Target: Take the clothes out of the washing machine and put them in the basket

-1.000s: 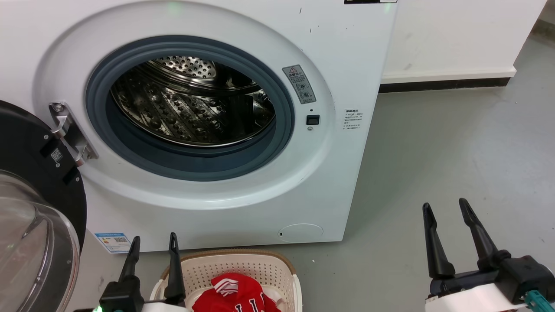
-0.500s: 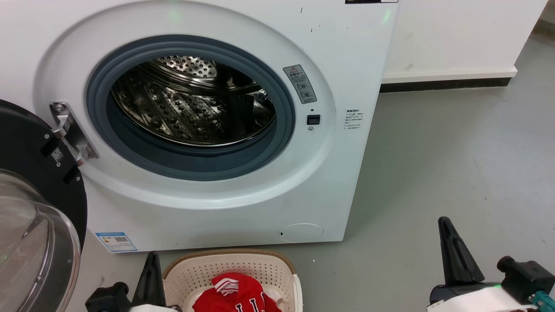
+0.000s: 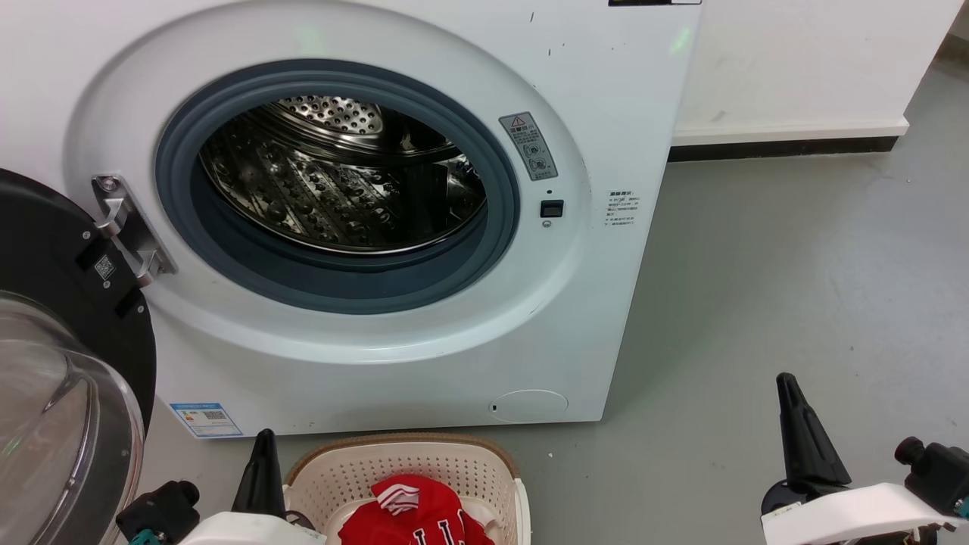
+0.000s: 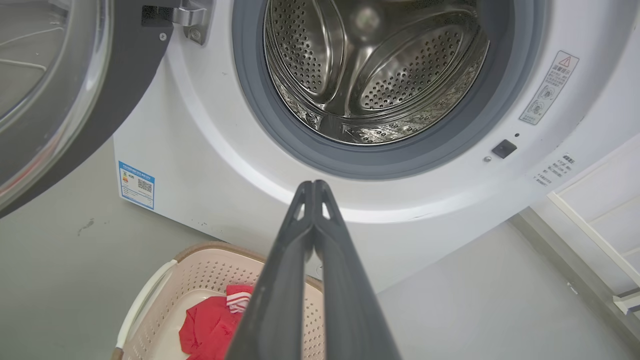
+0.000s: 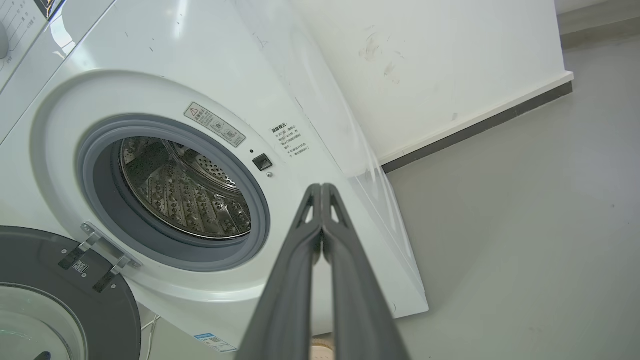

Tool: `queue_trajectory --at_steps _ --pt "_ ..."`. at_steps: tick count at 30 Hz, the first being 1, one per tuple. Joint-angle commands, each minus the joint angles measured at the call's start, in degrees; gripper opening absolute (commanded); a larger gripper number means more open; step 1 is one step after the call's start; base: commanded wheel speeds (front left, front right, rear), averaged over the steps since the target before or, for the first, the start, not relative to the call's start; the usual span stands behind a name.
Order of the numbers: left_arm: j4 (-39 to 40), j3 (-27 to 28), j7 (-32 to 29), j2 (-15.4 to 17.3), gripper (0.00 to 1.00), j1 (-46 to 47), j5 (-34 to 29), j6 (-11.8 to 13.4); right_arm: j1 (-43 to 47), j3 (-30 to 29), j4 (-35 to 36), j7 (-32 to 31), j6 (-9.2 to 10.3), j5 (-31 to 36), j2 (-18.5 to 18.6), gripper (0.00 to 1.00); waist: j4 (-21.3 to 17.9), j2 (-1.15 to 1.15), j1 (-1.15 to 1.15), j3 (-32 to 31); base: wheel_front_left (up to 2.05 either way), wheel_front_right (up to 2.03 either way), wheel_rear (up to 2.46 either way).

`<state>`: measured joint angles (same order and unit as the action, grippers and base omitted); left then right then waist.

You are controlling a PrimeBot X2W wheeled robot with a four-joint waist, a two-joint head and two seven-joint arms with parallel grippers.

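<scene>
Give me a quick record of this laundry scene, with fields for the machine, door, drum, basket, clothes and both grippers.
washing machine: white front loader on the grey floor
door: swung open, on the robot's left
drum: bare perforated steel where visible
basket: on the floor before the machine
clothes: red, with striped trim, lying in the basket
left gripper: shut, holding nothing, by the basket's left rim
right gripper: shut, holding nothing, off to the right

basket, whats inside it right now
A red jersey with striped trim lies in the basket. Anything under the jersey is covered, and the basket's near end is cut off by the picture edge.
</scene>
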<state>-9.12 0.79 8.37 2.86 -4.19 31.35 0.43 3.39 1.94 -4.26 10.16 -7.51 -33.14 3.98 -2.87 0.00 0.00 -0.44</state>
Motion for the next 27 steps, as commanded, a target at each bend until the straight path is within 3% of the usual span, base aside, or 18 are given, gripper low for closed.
queue_trajectory --at_steps 1,27 --pt "0.46 0.49 -0.48 0.03 0.00 1.62 2.37 -0.49 -1.91 -0.26 0.25 -0.41 0.00 -2.48 0.55 0.00 0.04 0.00 0.00 0.01 0.00 0.00 0.00" --pt "-1.42 2.42 -5.64 0.03 0.00 4.98 23.28 -3.16 -4.66 -1.74 -3.20 -5.07 0.01 -23.99 1.07 0.00 0.78 0.00 0.00 0.17 0.00 0.00 0.00"
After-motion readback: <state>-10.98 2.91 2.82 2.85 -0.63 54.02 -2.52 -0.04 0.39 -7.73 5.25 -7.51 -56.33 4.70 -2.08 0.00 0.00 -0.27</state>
